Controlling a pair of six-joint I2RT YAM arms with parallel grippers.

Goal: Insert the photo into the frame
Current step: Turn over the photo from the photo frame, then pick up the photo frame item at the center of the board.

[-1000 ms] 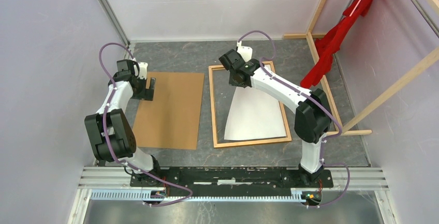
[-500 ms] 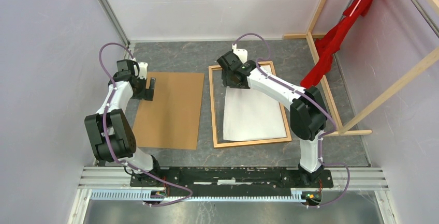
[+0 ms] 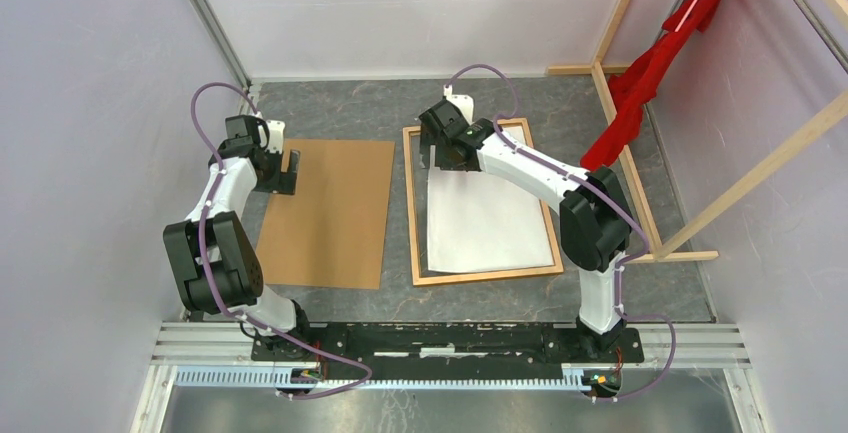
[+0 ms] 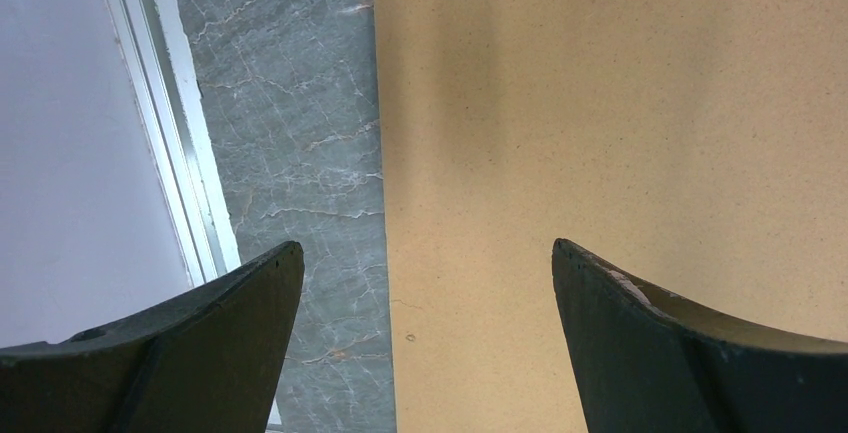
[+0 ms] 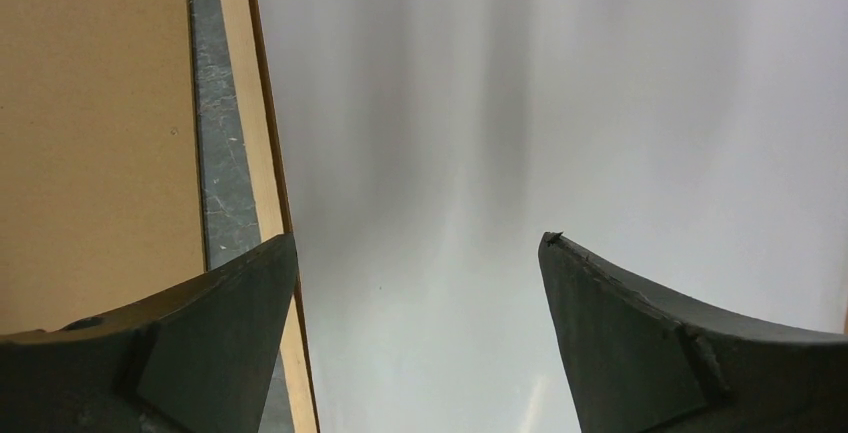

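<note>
The photo (image 3: 490, 223) lies white side up inside the thin orange-brown frame (image 3: 410, 203), its print not showing. My right gripper (image 3: 432, 153) hovers open over the photo's far left corner with nothing between its fingers. In the right wrist view the white photo (image 5: 560, 103) fills the space under the open right gripper (image 5: 420, 243), with the frame's left rail (image 5: 258, 103) beside it. My left gripper (image 3: 293, 168) stands open over the left edge of the brown backing board (image 3: 330, 213). The left wrist view shows that left gripper (image 4: 428, 253) holding nothing, above the board (image 4: 620, 103).
Pale wooden beams with a red cloth (image 3: 650, 83) stand at the back right, close to the frame's right rail. White walls enclose the grey marble table (image 3: 330, 113). A metal rail (image 3: 450, 343) carries both arm bases at the near edge.
My right gripper has opened and let go of the photo's far end, which dropped flat into the frame. The gripper shifted slightly left. The left arm has not moved.
</note>
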